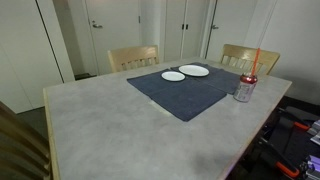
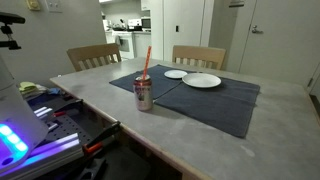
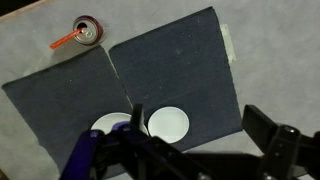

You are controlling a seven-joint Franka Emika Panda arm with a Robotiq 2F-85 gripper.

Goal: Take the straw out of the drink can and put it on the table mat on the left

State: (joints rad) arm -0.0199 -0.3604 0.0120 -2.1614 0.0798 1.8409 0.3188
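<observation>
Wrist view looks steeply down on the tabletop (image 3: pixel 40 20), grey, matte, faintly mottled like stone laminate. Drink can (image 3: pixel 88 32): small silvery cylinder with a red top, upright on bare table near a corner, just beside the mats' edge, not on it. Straw (image 3: pixel 65 42): thin, straight, red-orange, stands in the can's opening and leans out over the rim; in both exterior views it rises well above the can (image 1: pixel 245 88) (image 2: pixel 144 96), straw (image 1: pixel 254 62) (image 2: pixel 147 62) tilted slightly. Table mats (image 3: pixel 170 70): two big dark navy rectangles of flat cloth across the middle of the table, with a thin pale line between them; that is a gap of bare table. They also show as mats (image 1: pixel 185 100) (image 2: pixel 225 105). Two small round white plates (image 3: pixel 168 123) sit on the mats toward the far edge by the chairs, close together, smooth and glossy (image 1: pixel 194 70) (image 2: pixel 202 80). Two light wooden chairs (image 1: pixel 133 57) stand at that far edge. Gripper (image 3: pixel 180 150): dark, blurred at the bottom of the wrist view, fingers (image 3: pixel 85 155) spread wide with nothing between them, high over the plates, well apart from the can. Arm's white base seen at the left edge of the second exterior view.
</observation>
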